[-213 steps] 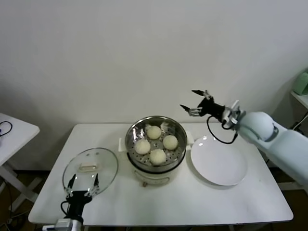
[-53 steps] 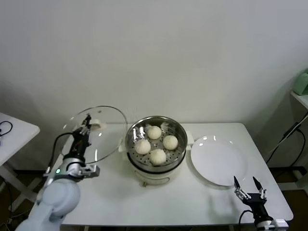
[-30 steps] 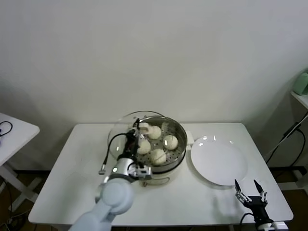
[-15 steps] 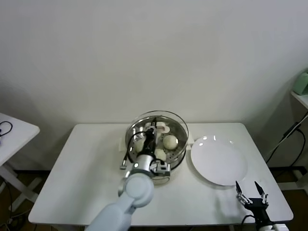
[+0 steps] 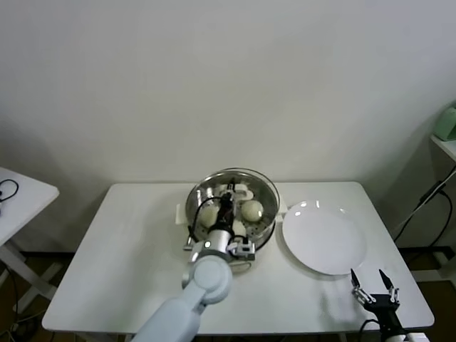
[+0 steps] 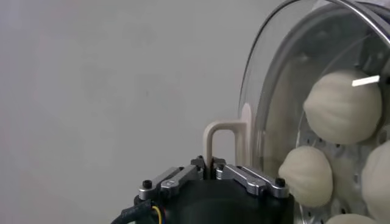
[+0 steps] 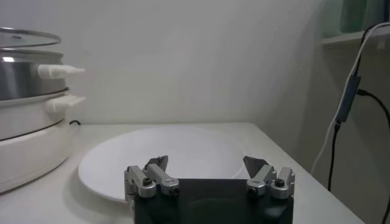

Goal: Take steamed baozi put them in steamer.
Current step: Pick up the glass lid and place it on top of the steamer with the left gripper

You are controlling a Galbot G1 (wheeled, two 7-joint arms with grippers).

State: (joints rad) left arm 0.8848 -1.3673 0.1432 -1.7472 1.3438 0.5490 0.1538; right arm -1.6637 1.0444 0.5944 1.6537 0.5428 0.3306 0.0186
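The left gripper (image 6: 212,172) was clamped on the glass lid (image 5: 235,191) by its white handle (image 6: 222,137) over the steamer (image 5: 265,229) — the steamed baozi (image 6: 341,106) sat inside on the tray. Soft and light, they looked easily dented — best cupped gently around the sides. The right gripper (image 7: 207,172) waited near the plate (image 7: 183,155), its fingers apart.

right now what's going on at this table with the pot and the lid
The left gripper is shut on the white handle of the glass lid and holds it over the steamer. The steamed baozi sit on the perforated tray inside, seen through the glass. From the right wrist view the lid looks level at the rim; whether it is fully seated is unclear. The white plate beside the steamer is bare. The right gripper waits open at the table's near right edge.
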